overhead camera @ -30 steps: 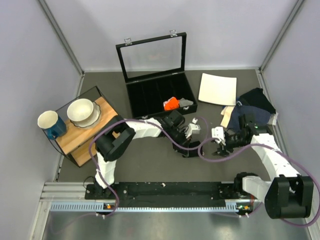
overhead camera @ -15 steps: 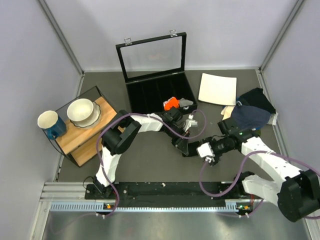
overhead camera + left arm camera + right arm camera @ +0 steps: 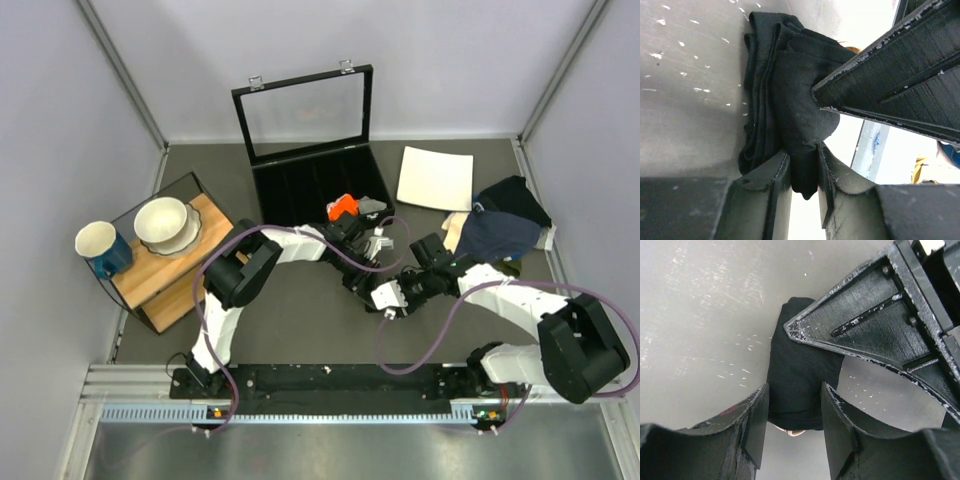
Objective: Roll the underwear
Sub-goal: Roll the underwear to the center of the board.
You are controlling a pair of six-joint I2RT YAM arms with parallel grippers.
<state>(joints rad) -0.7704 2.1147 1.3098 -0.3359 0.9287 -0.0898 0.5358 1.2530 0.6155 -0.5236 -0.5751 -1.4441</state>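
Reaching in from opposite sides, both arms meet over the middle of the grey table (image 3: 300, 325), just in front of an open black case (image 3: 320, 185) with a glass lid.

The left arm (image 3: 290, 245) rises from its base, bends sharply at the elbow and stretches its white forearm to the right. Its wrist turns down toward the table. The right arm (image 3: 510, 295) folds back at the shoulder and lies low, its forearm running left across the table toward the same spot.

The underwear (image 3: 790, 110) lies there as a bunched, layered black bundle on the table surface, between the two tools.

The left gripper (image 3: 804, 172) has its fingers close together, pinching a fold at the near end of the bundle. Black cloth fills the narrow gap between them. In the left wrist view a black finger (image 3: 900, 75) of the other tool comes in from the upper right, its tip resting on the fabric.

The right gripper (image 3: 794, 410) straddles the bundle, one finger close along each side. I cannot tell whether they press on it. A sliver of pale band (image 3: 790, 432) shows at the near end of the bundle.

An orange cloth roll (image 3: 342, 207) sits in the case. A white plate (image 3: 435, 178) and a navy garment (image 3: 500, 232) lie to the right, well apart from the bundle.
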